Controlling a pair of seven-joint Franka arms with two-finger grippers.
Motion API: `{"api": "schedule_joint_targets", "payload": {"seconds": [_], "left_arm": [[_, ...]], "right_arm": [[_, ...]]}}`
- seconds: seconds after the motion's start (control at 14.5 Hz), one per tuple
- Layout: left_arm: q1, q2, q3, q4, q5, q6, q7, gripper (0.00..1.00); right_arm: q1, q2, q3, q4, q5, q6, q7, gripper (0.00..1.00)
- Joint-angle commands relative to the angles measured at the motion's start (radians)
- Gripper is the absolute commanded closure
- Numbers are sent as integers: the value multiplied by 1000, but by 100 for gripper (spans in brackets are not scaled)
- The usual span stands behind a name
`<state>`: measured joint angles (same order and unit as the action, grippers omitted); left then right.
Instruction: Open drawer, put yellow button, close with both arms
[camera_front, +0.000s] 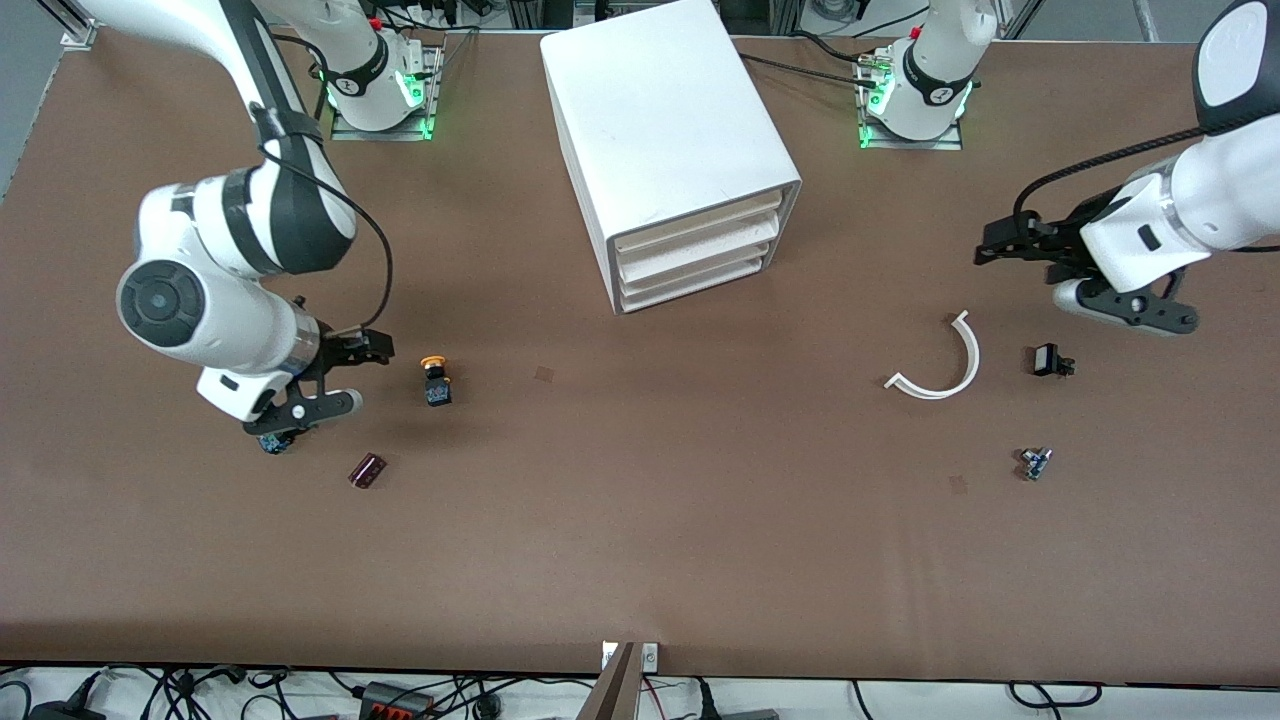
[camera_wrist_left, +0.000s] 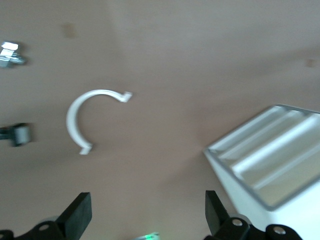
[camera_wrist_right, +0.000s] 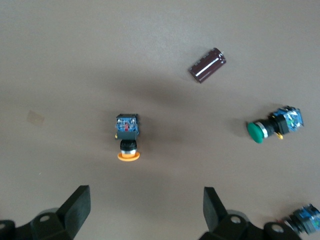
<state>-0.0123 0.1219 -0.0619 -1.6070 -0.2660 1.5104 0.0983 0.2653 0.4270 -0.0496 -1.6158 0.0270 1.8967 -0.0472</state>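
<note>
Button (camera_front: 436, 379), yellow-capped, lies on its side on the bench (camera_front: 640, 540) toward the right arm's end, just beside the right gripper (camera_front: 310, 385), whose jaws stand wide. It looks light, hard and prone to roll; pinch the square body. Free bench surrounds it. The drawer (camera_front: 697, 228) is shut. The left gripper (camera_front: 1010, 245) moves, wide, near a white clip (camera_front: 945, 362).

The cabinet (camera_front: 665, 130) is seen to be smooth white plastic, a little shiny; beside it the table (camera_front: 640, 540) is covered in matt brown; near the cabinet, the yellow button (camera_front: 435, 378) is capped in smooth plastic
</note>
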Motion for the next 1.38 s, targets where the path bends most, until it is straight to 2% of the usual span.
{"api": "schedule_joint_targets", "payload": {"seconds": [0.0, 0.21, 0.55, 0.83, 1.03, 1.17, 1.31], "left_arm": [[9, 45, 0, 41, -122, -42, 11, 0], [28, 103, 0, 42, -286, -102, 32, 0], [31, 234, -1, 22, -453, -154, 325, 0], [25, 303, 0, -74, -662, -147, 469, 0], [15, 328, -1, -100, -716, -142, 521, 0], [9, 324, -6, -158, -769, -141, 540, 0], [2, 324, -21, -223, -806, -101, 651, 4]], "right_arm": [[17, 28, -4, 5, 8, 42, -8, 0], [22, 71, -4, 5, 13, 65, -2, 0], [43, 144, -4, 5, 13, 148, 0, 0], [55, 187, 2, 5, 59, 202, 0, 0], [55, 213, 2, 2, 59, 226, 0, 0], [55, 237, 2, -4, 59, 223, -3, 0], [58, 260, 4, -7, 60, 220, 0, 0]]}}
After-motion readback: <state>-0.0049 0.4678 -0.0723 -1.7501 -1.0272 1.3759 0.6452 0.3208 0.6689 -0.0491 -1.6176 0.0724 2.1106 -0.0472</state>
